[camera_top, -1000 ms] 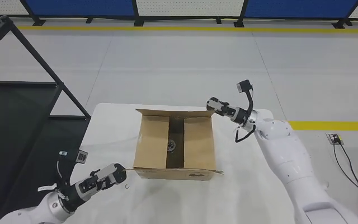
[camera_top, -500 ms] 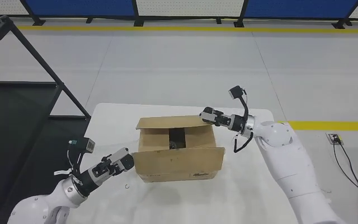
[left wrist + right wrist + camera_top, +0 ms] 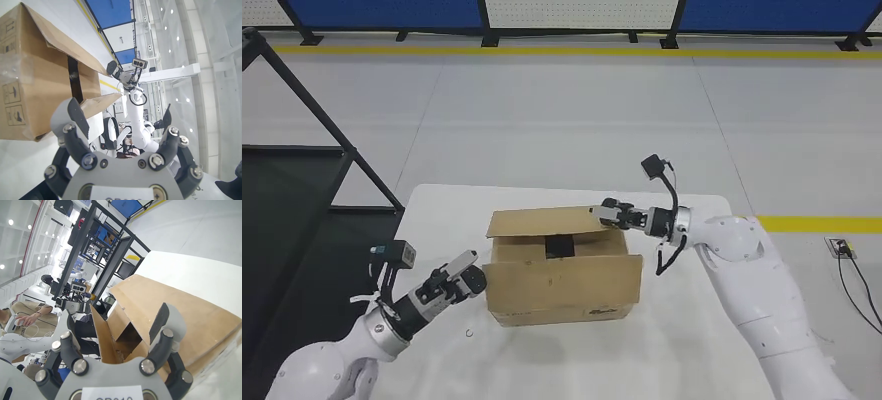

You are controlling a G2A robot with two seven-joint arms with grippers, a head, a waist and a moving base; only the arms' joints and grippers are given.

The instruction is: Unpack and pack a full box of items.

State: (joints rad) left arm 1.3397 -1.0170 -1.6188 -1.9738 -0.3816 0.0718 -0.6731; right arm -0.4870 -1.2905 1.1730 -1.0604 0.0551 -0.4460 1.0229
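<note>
A brown cardboard box (image 3: 562,285) stands in the middle of the white table (image 3: 442,215). From above, its broad raised front flap and a small dark gap between the flaps show. My left gripper (image 3: 470,277) is at the box's near left corner. It is open, and one finger lies beside a flap tip (image 3: 102,100) of the box (image 3: 37,79). My right gripper (image 3: 604,213) is at the far right corner, open, with a thin flap edge (image 3: 98,332) standing between its fingers. Something dark (image 3: 72,75) sits inside the gap; I cannot tell what it is.
A black metal frame (image 3: 312,130) stands off the table's left side. Bare table lies in front of and to the right of the box. A person holding a controller (image 3: 20,319) is in the room behind.
A second ago the box top lay wide open to the top view. Now the front flap is swung up and the opening is a small gap. Both grippers have moved in against the box.
</note>
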